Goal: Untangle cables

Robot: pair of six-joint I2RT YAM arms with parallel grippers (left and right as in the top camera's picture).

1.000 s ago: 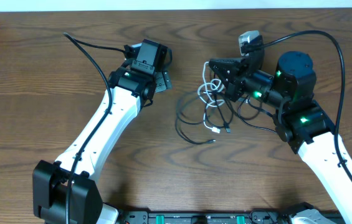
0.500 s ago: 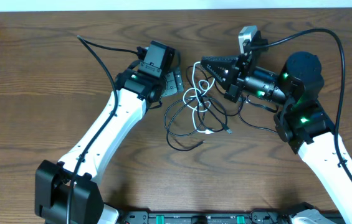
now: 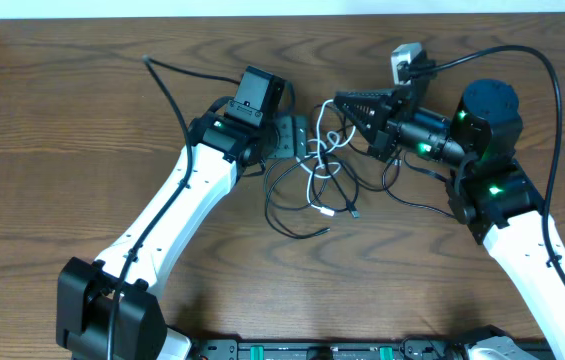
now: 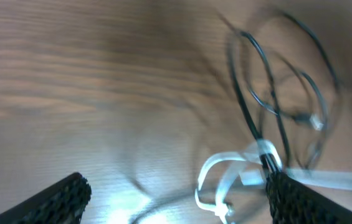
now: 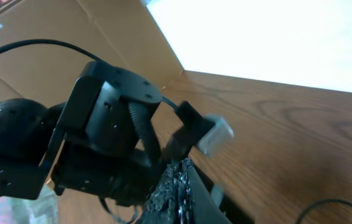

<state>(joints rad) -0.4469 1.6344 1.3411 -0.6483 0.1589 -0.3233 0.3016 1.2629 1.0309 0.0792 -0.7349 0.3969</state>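
Currently thin black cord [image 4: 245,109] and white cord [image 4: 228,157] lie knotted mid brown wooden table [image 3: 62,120], between arms. Left pincer [image 3: 293,137] spread, straddling white loop, likely to catch it. Right pincer [image 3: 345,102] pressed together at tangle's top edge, probably anchoring; pinched strand not discernible.

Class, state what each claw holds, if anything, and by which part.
Left claw open, holding nothing. Right claw shut beside the cable tangle; whether it pinches a cord cannot be told.
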